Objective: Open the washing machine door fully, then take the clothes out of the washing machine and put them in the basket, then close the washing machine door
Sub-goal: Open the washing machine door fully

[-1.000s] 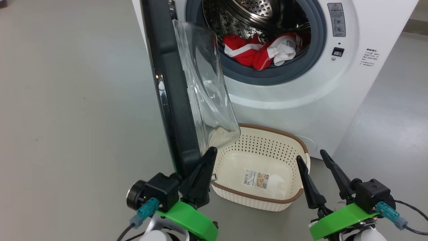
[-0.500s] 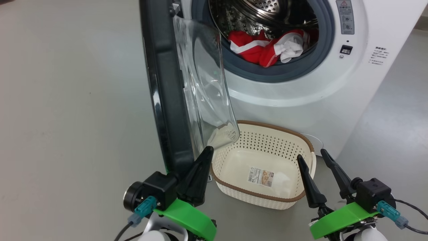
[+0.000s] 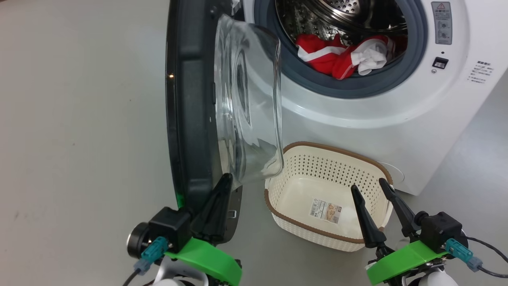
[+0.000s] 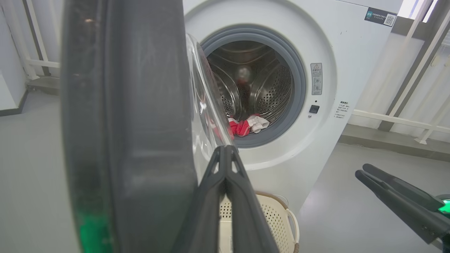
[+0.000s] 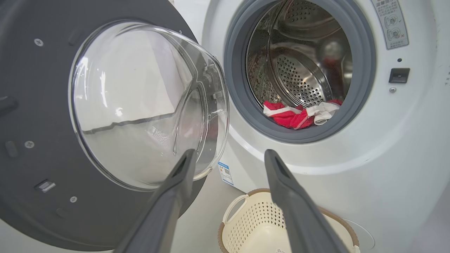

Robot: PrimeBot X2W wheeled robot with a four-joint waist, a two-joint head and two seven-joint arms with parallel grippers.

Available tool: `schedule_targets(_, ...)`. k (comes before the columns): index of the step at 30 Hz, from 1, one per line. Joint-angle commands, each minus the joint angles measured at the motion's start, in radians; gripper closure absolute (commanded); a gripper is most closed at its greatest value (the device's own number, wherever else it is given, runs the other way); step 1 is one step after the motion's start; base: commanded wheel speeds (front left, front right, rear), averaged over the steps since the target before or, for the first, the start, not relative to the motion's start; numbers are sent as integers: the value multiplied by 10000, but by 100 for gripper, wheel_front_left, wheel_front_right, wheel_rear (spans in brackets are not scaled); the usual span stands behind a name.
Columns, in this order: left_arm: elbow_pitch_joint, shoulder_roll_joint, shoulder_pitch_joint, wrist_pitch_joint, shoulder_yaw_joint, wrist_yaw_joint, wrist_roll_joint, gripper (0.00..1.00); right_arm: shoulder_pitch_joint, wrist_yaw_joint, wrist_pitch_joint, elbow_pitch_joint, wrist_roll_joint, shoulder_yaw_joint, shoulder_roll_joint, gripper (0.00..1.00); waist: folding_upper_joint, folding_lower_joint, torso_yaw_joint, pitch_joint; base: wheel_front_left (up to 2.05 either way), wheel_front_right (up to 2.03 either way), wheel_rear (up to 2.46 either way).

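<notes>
The washing machine door [image 3: 190, 111] stands swung out from the white washing machine [image 3: 377, 115], edge-on in the head view, its glass bowl [image 3: 246, 103] facing right. My left gripper [image 3: 226, 178] is shut with nothing in it, its tips against the inner side of the door's lower rim. The red and white clothes [image 3: 341, 55] lie at the drum's front lip. The cream basket [image 3: 317, 149] sits on the floor under the opening, with only a label sticker inside. My right gripper [image 3: 367, 183] is open over the basket's right end. In the right wrist view my right gripper [image 5: 230, 153] faces the clothes [image 5: 299, 116] and the door [image 5: 38, 123].
Grey floor spreads wide to the left of the door. Behind the washer, the left wrist view shows white railings [image 4: 393, 116] and a raised step. A latch [image 3: 439, 62] and a warning label sit right of the opening.
The door has swung further open to the left with my shut left gripper against its inner rim. The head camera has shifted too. My right gripper has stayed open beside the basket.
</notes>
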Motion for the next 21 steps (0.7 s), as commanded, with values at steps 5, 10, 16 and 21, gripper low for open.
schedule_targets(5, -253, 476, 122, -34, 769, 360, -136, 100, -423, 46, -65, -207, 83, 345, 15, 0, 0, 0, 192, -37, 0, 0, 0)
schedule_targets(10, -261, 684, 213, -202, 1068, 676, -45, 100, -364, 46, -65, -220, -1, 360, 15, 0, 0, 0, 262, -6, 0, 0, 0)
schedule_targets(16, -175, 847, 246, -373, 1421, 990, -37, 100, -339, 46, -65, -161, -154, 450, 15, 0, 0, 0, 325, 111, 0, 0, 0)
schedule_targets(21, -10, 984, 170, -438, 1689, 1102, -114, 100, -380, 46, -65, -94, -259, 541, 15, 0, 0, 0, 334, 163, 0, 0, 0)
